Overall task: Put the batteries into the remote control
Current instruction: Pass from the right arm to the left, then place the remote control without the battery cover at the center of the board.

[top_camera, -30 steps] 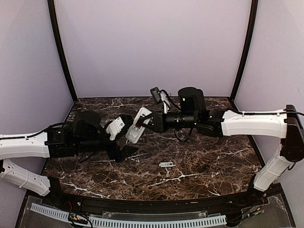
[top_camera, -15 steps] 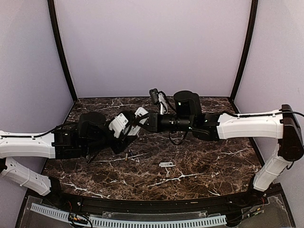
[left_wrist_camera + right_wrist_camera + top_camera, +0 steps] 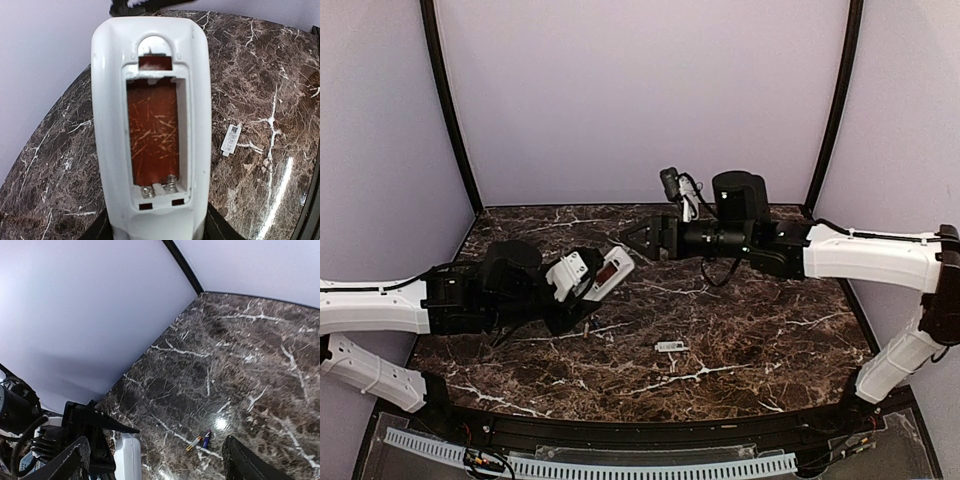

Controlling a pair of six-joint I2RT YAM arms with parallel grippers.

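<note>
My left gripper point(image 3: 588, 290) is shut on the lower end of the white remote control point(image 3: 607, 271), holding it tilted above the marble table. In the left wrist view the remote control point(image 3: 150, 125) shows its back, with the battery recess open and empty, reddish inside, and two springs at the near end. The left gripper point(image 3: 155, 234) clamps it from both sides. Two batteries point(image 3: 201, 441) lie side by side on the table, also seen as a tiny speck, the batteries point(image 3: 587, 326), just below the left gripper. My right gripper point(image 3: 638, 238) is open and empty, up and to the right of the remote.
A small flat white cover piece point(image 3: 671, 346) lies on the table point(image 3: 760, 330) right of centre, and shows in the left wrist view as the cover piece point(image 3: 230, 140). Lilac walls with black corner posts enclose the back and sides.
The right gripper opened, let go of the remote and drew back to the right. The left gripper closed on the remote and now holds it alone, slightly lower.
</note>
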